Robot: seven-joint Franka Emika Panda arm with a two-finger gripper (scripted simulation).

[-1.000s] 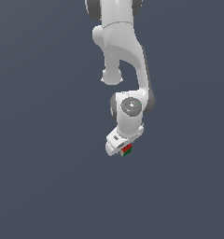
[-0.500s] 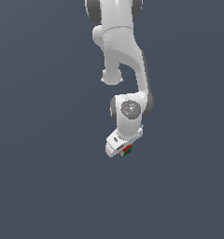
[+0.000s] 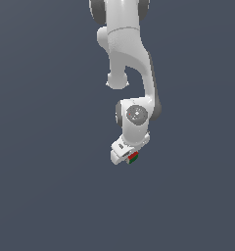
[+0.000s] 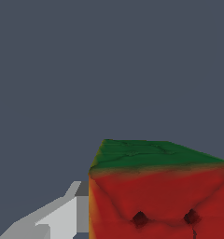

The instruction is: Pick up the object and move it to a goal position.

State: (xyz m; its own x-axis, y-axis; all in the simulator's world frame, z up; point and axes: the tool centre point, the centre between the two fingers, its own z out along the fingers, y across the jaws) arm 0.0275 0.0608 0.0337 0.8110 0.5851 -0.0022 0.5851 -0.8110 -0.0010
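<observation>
The object (image 3: pixel 132 158) is a tiny cube with red and green faces, tucked at the tip of my white gripper (image 3: pixel 129 159) in the exterior view. The gripper is shut on it, and the arm hangs down from the top of that view. In the wrist view the object (image 4: pixel 160 196) fills much of the picture: a red face with two small dark marks and a green face above it. One white finger (image 4: pixel 62 217) lies against its side; the other finger is out of that picture.
A plain dark grey-blue background (image 3: pixel 41 147) surrounds the arm in both views. No other objects, containers or edges show.
The gripper with the cube has shifted very slightly; the grip on the cube is unchanged.
</observation>
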